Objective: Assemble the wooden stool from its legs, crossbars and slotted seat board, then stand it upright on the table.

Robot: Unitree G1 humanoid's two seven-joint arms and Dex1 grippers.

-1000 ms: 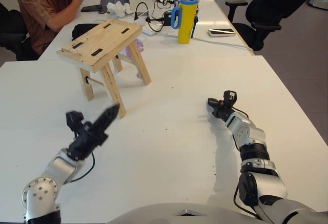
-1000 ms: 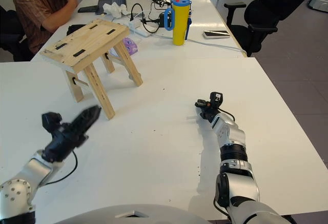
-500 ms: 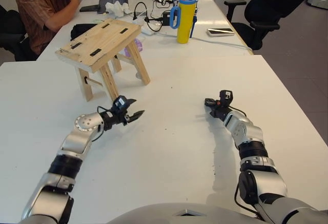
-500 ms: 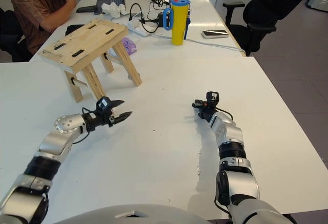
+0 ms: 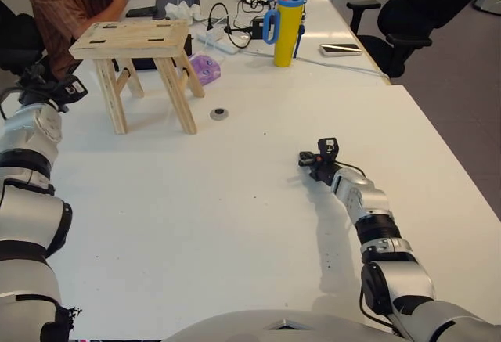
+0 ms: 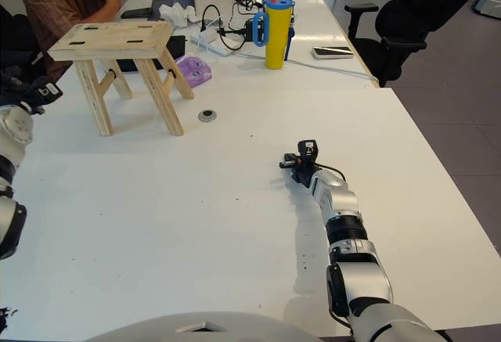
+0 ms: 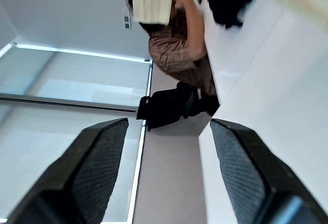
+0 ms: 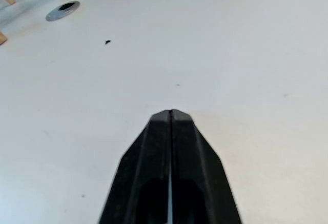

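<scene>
Evidently, as the stool [image 5: 133, 41] stands assembled upright on the bench [image 5: 235, 225], I hold the left pincer [image 7: 169, 131] open clear of it, the right pincer [image 8: 170, 116] closed and empty.

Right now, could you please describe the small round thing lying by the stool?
On the white table, find the upright wooden stool at the far left. Just to its right lies a flat grey ring with a dark centre, far smaller and duller than the purple object behind it.
</scene>
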